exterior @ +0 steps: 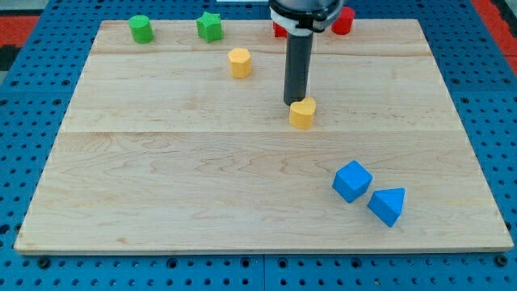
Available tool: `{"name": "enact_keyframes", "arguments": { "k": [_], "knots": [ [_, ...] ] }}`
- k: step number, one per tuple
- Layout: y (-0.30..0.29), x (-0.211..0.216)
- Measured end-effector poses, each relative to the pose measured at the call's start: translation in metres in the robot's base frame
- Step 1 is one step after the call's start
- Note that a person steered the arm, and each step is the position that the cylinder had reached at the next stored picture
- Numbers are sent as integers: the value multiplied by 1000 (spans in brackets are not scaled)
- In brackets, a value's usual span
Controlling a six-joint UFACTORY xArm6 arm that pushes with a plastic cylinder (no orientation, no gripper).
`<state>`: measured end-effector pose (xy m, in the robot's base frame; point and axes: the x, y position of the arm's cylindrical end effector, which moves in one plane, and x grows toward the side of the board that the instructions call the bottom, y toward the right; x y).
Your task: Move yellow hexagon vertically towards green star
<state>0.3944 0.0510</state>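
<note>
Wooden board on blue pegboard. My rod, no jaws to open or close; my tip touches the top-left of the yellow heart. Blue cube just beside blue triangle, bottom right. Yellow hexagon sits below-right of green star, apart. Green cylinder top left. Red blocks partly hidden behind the arm.

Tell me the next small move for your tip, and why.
Probably I should slide my tip toward the view's left, to a spot just below the yellow hexagon. It now sits at the top edge of the other yellow block, which is not the one to move. The green star lies above the hexagon, slightly left, so the push should come from underneath.
</note>
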Motion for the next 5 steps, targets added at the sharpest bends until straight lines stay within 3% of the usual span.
{"name": "enact_keyframes", "arguments": {
  "k": [3,4,5],
  "knots": [
    [101,79],
    [88,45],
    [82,-32]
  ]
}}
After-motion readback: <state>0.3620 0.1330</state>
